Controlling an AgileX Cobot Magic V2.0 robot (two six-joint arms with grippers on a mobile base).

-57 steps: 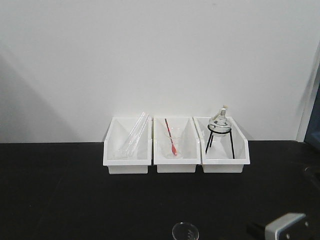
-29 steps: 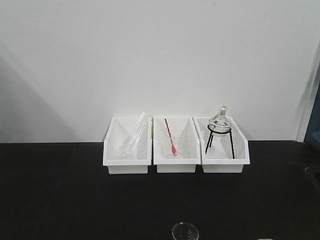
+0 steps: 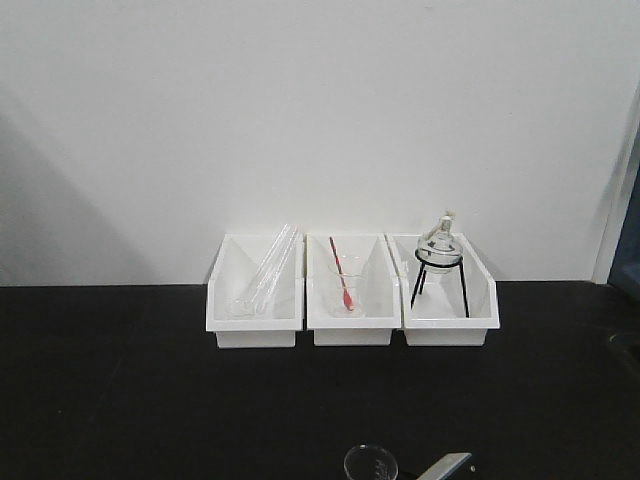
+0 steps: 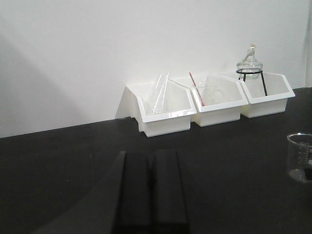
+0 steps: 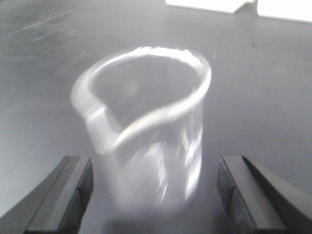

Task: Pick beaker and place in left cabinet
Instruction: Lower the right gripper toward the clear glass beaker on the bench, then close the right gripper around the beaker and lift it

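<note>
The task is only just getting under way. The beaker (image 5: pixel 146 131) is standing upright on the black desk (image 3: pixel 120 380), near its front edge and well apart from the three white bins (image 3: pixel 350 335) lining the far wall. The right fingers (image 5: pixel 63 192) are straddling it, spread wide, one on each side low down. A gap is showing between each finger and the glass, so nothing is gripping it. The glass is blurring in the right wrist view, which makes its printed marks unreadable there.

The left fingers (image 4: pixel 136 190) are pressing together on nothing, hovering over bare desk to the left of the beaker, and appear to be taking no part.

By my reading, the approach is finishing and the grasp itself is not yet made. Closing on the glass, lifting it and carrying it away are all remaining. The left cabinet is not holding this beaker yet, so the whole placing half is lying ahead.
</note>
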